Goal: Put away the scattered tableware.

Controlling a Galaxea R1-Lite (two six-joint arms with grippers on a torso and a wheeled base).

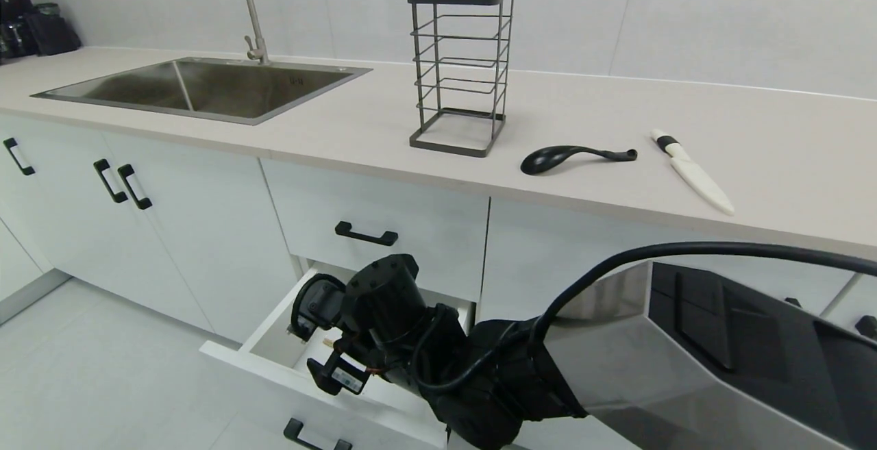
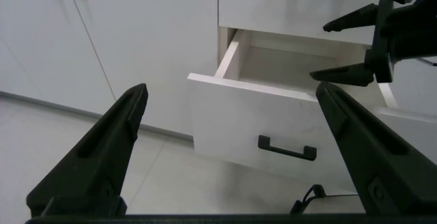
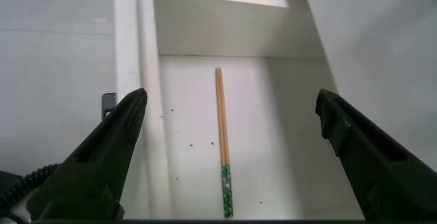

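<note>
Worktop (image 1: 384,114), above and beyond the right end effector (image 3: 230,95). A sink (image 1: 205,87) is set into it up and to the left. Up and to the right, a wire rack (image 1: 460,59), a black spoon (image 1: 569,157) and a white knife (image 1: 690,172) lie in a row, each apart from the next. Open drawer (image 3: 191,149) directly beneath the end effector, with a pair of chopsticks (image 3: 222,142) flat on its floor, touching side by side.

Right arm (image 1: 479,368) angled downward, right end effector (image 3: 231,98) spread wide (empty), left end effector (image 2: 232,91) likewise spread
</note>
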